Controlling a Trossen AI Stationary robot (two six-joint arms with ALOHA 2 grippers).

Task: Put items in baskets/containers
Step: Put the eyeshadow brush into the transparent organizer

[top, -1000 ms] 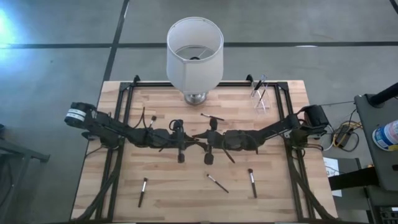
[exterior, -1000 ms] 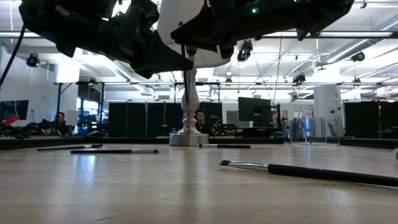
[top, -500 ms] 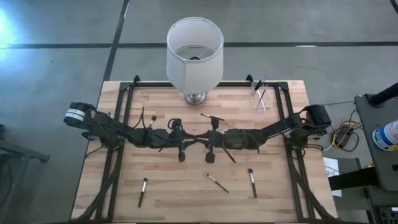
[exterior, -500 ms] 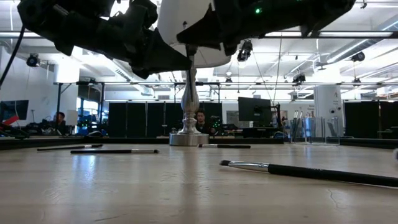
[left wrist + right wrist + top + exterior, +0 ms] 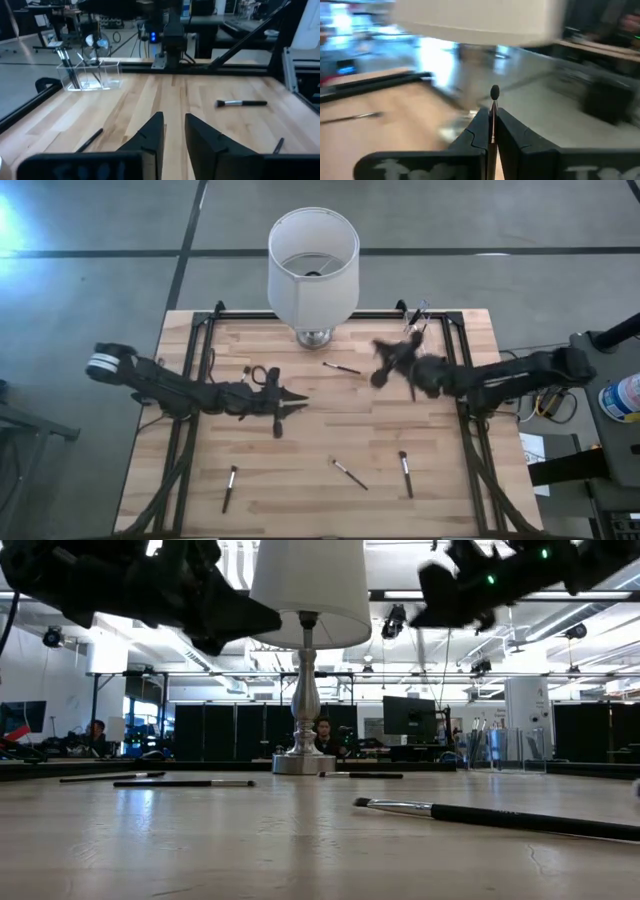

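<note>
My right gripper (image 5: 383,367) is blurred above the table's far right, near the clear cup (image 5: 418,332), and is shut on one thin makeup brush (image 5: 494,102). The cup stands at the far right edge with several brushes upright in it, also visible in the left wrist view (image 5: 90,76). My left gripper (image 5: 292,402) hovers over the table's middle, open by a narrow gap (image 5: 174,127) and holding nothing. Loose brushes lie flat on the wood: one by the lamp base (image 5: 342,368) and three near the near edge (image 5: 229,487), (image 5: 350,474), (image 5: 406,473). My right gripper pinches the brush between its two fingers at the ferrule end (image 5: 493,111). The round dark bristle tip (image 5: 494,92) stands out just beyond the fingertips. The brush lies along the fingers and is lifted clear of the table.
A big white lampshade (image 5: 313,260) on a metal base (image 5: 314,337) stands at the far edge's middle, left of the cup. Black frame rails run along the table's sides (image 5: 192,360). In the low view a brush (image 5: 480,815) lies close to the camera.
The two grippers were together over the table's middle. My right gripper has swung quickly toward the far right, toward the clear cup, carrying the brush with it. My left gripper has drawn back a little toward the left.
</note>
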